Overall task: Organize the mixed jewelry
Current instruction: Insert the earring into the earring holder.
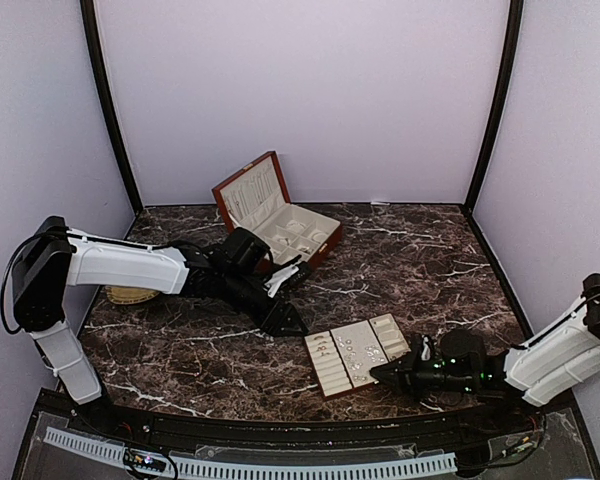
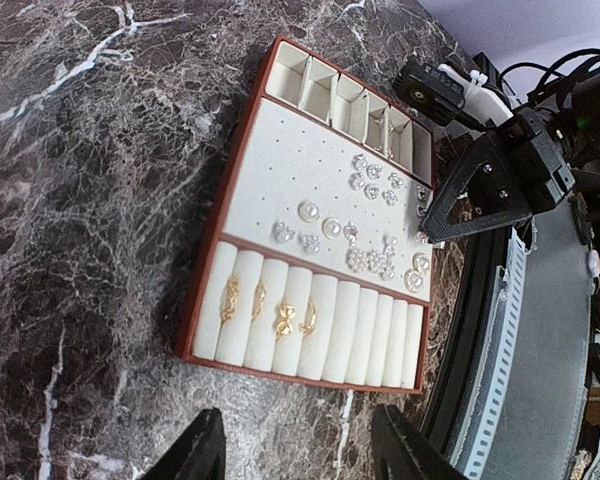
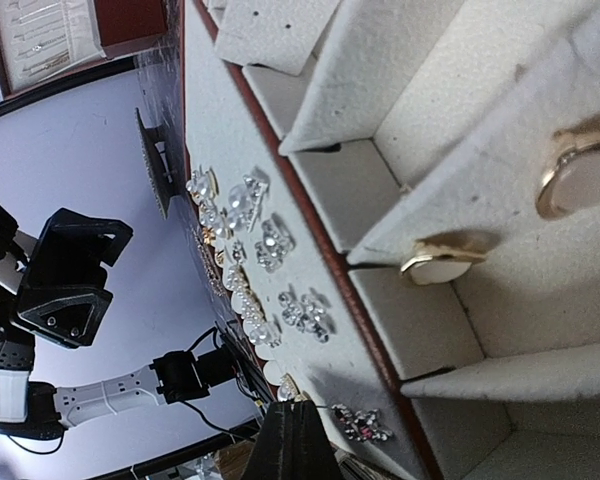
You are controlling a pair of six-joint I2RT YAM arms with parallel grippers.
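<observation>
At the near edge, the right gripper [image 1: 378,372] lies low over the dark marble table [image 1: 430,260] with its fingers pressed together, the tip at the near rim of the cream slotted tray [image 2: 365,335]. Its own camera shows only one dark point cut off by the bottom of the frame, and whether anything tiny is pinched there cannot be told. The mixed jewelry [image 2: 372,262] sits in that tray. Silvery and pearl-like bits are scattered over the flat dotted pad in the middle, too small in the overhead view to tell apart. Four gold-coloured pieces [image 2: 283,322] are lodged among the ring rolls, and two gold-rimmed pieces [image 3: 435,262] lie in the same end compartment, one clipped by the picture edge. In the left wrist view the right arm's finger covers the pad's corner. Farther in, the left gripper [image 2: 300,448] points at the tray from well apart, fingers spread with nothing between them and only their tips showing. A pale woven disc [image 1: 128,294] is mostly hidden under the left arm. At the back stands the open wooden box [image 1: 252,192], its contents unclear.
</observation>
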